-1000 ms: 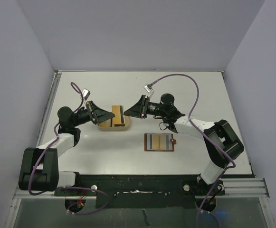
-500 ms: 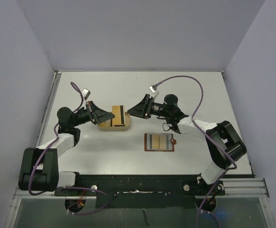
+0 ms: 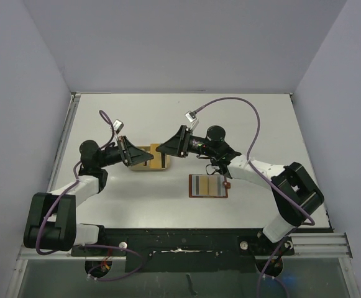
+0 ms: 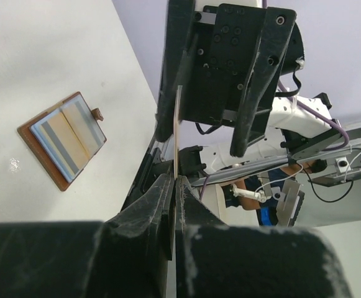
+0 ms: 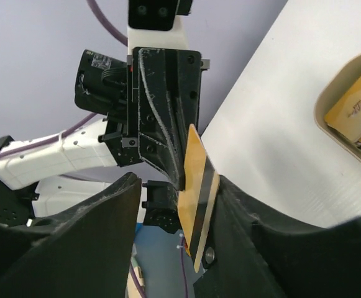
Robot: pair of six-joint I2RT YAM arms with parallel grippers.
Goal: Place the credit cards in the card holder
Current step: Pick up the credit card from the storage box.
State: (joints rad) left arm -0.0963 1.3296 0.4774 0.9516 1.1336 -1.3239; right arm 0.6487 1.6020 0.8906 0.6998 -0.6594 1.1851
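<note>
My left gripper (image 3: 143,159) is shut on a tan credit card with a black stripe (image 5: 199,192), held up flat over the tray. The left wrist view shows that card edge-on (image 4: 178,124) between the fingertips of my left gripper (image 4: 174,180). My right gripper (image 3: 163,149) faces it, open, with its fingers on either side of the card's free end; in the right wrist view my right gripper (image 5: 177,180) has the card close against its right finger. The card holder (image 3: 208,185), an open brown wallet with striped slots, lies flat on the table; it also shows in the left wrist view (image 4: 62,139).
A tan round-ended tray (image 3: 163,164) sits under the two grippers; in the right wrist view it (image 5: 329,93) holds more cards (image 5: 357,105). The walls of the white enclosure stand around the table.
My right gripper has moved left and closed in on the left gripper, so its open fingers now straddle the card. The left gripper has shifted slightly right over the tray.
</note>
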